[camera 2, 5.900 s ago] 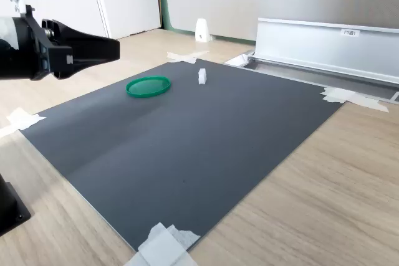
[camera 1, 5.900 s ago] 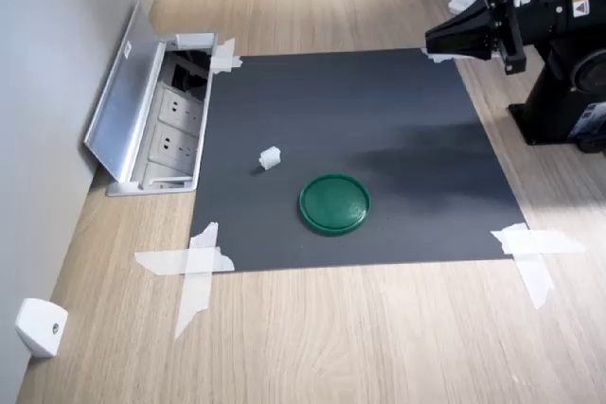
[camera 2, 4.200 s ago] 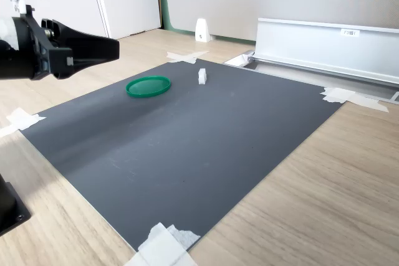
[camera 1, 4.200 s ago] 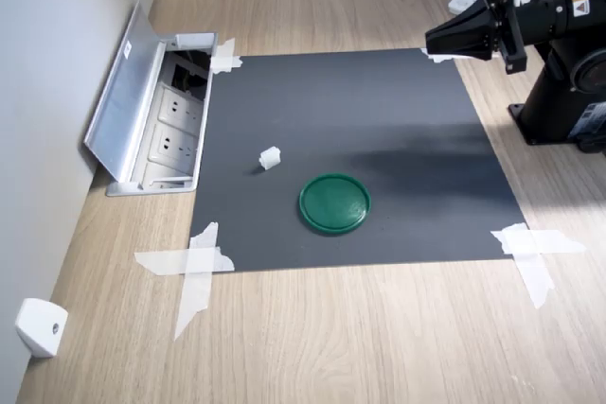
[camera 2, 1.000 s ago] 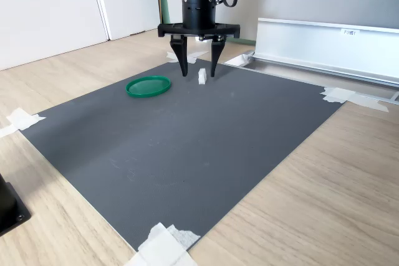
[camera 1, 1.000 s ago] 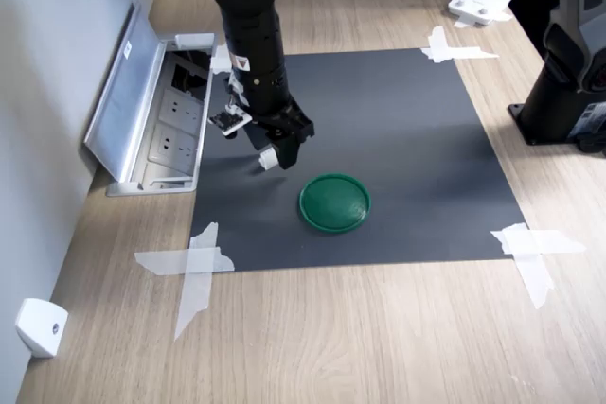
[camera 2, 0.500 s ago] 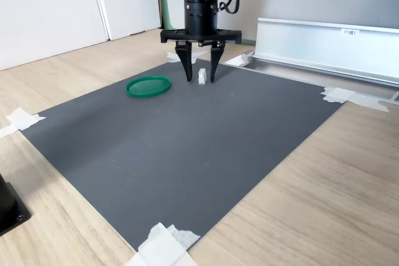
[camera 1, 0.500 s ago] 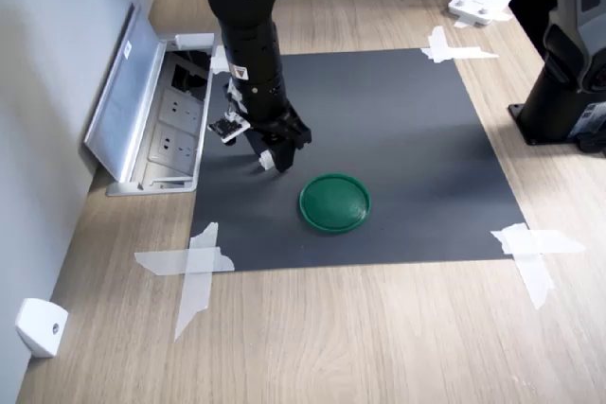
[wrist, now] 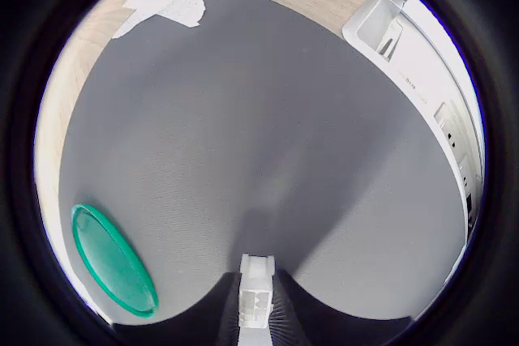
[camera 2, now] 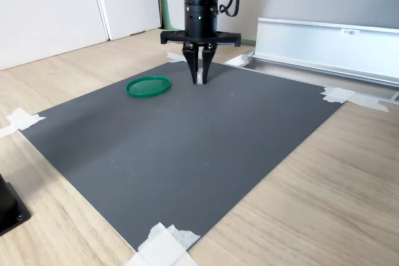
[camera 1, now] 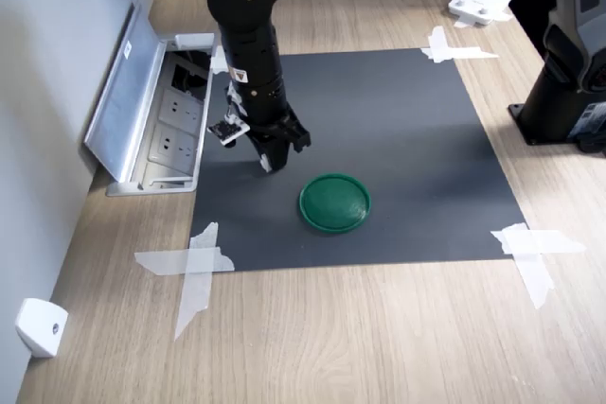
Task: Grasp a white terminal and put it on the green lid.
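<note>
Jaws narrowed since earlier: gripper (camera 2: 199, 81) clamps blocky white terminal (wrist: 256, 291) (round rimmed green lid (camera 1: 334, 202) nearby).

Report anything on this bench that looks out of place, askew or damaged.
Nothing stands out. The gripper is closed on the white terminal, the green lid lies flat on the dark mat, and the mat's corners are taped down.

A wooden table (camera 1: 379, 338) carries a taped-down dark mat (camera 1: 398, 130), a bracket (camera 1: 38, 326) and an open socket box (camera 1: 156, 125).
</note>
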